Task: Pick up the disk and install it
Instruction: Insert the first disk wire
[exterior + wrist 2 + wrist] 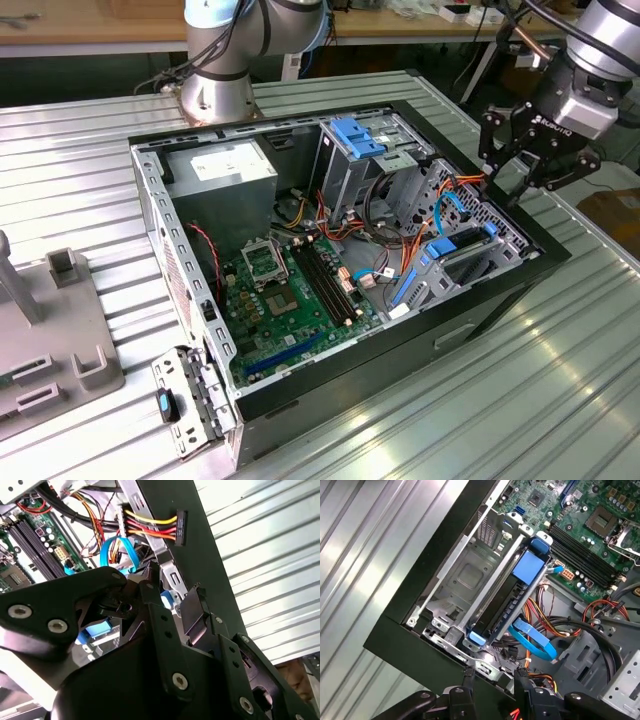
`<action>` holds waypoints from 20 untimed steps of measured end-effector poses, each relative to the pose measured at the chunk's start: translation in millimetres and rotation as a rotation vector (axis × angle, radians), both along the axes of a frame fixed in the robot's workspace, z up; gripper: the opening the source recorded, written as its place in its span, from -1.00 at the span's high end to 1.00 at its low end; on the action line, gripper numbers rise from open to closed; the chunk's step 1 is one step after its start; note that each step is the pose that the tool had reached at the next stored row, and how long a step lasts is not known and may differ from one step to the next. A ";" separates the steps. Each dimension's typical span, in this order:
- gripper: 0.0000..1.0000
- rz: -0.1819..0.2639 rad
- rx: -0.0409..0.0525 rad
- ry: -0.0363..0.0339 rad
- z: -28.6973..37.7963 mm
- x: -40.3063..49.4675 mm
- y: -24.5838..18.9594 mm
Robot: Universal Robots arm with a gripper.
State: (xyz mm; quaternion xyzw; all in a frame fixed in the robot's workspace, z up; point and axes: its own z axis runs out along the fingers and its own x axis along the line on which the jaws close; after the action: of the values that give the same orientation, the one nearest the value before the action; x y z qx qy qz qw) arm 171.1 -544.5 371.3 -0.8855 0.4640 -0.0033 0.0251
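Our gripper hangs just above the rim of the computer case, fingers spread and holding nothing, while the disk already stands on edge inside that case's drive bay, so we judge installation nearly finished.

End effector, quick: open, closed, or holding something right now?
End effector: open, holding nothing; the disk sits slotted in the drive bay.
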 end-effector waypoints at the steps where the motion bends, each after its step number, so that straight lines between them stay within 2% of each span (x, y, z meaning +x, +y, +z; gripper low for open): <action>1: 0.11 0.009 0.0003 0.0000 -0.7 1.0 0.4; 4: 0.11 0.056 0.0000 0.0000 -3.3 4.6 1.2; 6: 0.11 0.072 -0.0001 0.0000 -4.2 7.8 2.2; 7: 0.11 0.076 0.0000 0.0000 -4.3 12.2 4.8; 8: 0.11 0.076 0.0001 0.0000 -4.4 12.2 6.7; 10: 0.11 0.085 -0.0001 0.0000 -4.3 12.6 14.7; 12: 0.11 0.085 -0.0016 0.0001 -4.3 16.9 14.6; 16: 0.14 0.085 -0.0017 0.0001 -4.3 17.3 14.7; 17: 0.27 0.085 -0.0017 0.0001 -4.3 17.3 14.7; 18: 0.27 0.085 -0.0017 0.0001 -4.3 17.3 14.7; 19: 0.41 0.085 -0.0017 0.0001 -4.3 17.3 14.7; 20: 0.41 0.085 -0.0017 0.0001 -4.3 17.4 14.7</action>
State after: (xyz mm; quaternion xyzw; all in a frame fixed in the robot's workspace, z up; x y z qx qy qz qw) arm 188.5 -529.8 367.0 -0.9044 0.4259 -0.0026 0.0245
